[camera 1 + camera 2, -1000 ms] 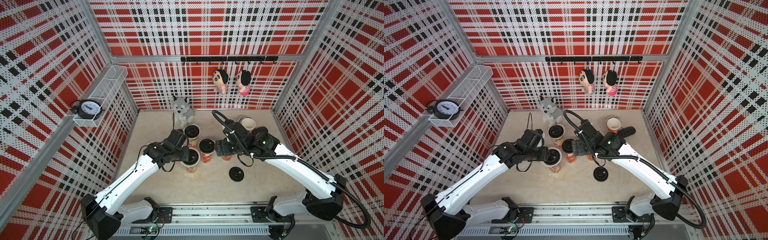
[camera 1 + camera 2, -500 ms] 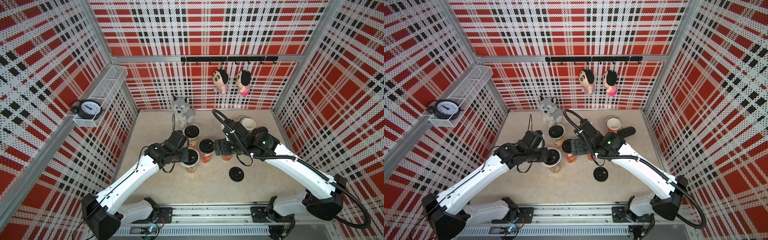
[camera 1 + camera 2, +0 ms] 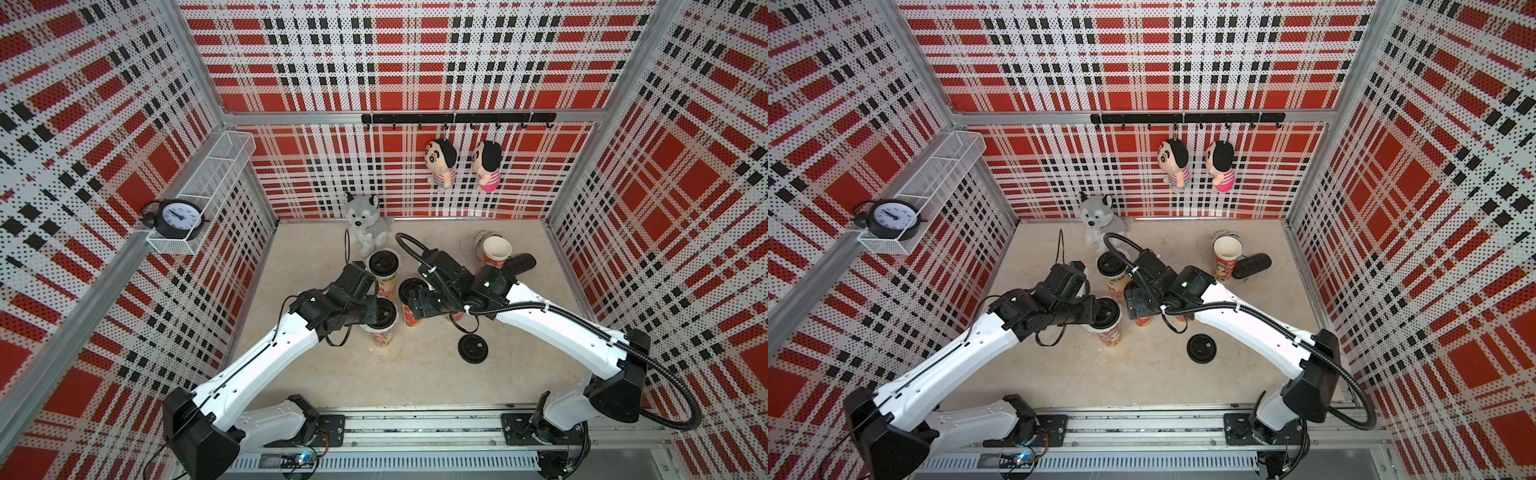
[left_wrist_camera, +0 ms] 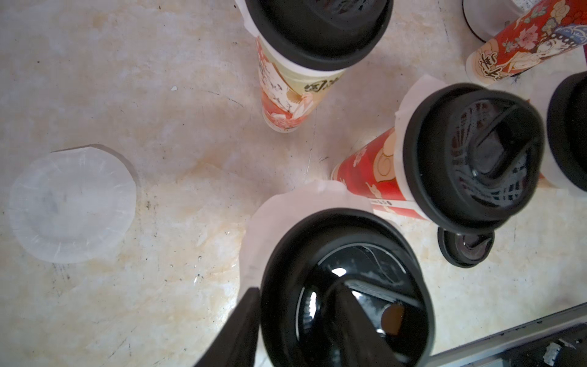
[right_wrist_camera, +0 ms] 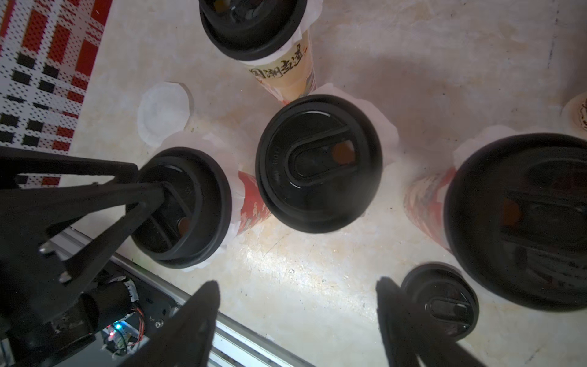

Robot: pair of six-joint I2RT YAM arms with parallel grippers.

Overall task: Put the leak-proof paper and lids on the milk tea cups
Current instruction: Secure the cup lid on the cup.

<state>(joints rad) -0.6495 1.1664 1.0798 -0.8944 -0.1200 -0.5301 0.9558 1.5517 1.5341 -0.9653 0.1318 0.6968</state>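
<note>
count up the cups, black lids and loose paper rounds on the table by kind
cups with a lid on: 4
open cup: 1
black lids on cups: 4
loose black lid: 1
loose paper round: 1
total: 11
long dark thing beside the open cup: unclear, not counted

Lidded milk tea cups cluster mid-surface, leak-proof paper trapped under their lids. Plush dog at 12 o'clock, open cup at 2, loose lid at 5, spare sheet flat at 9.
</note>
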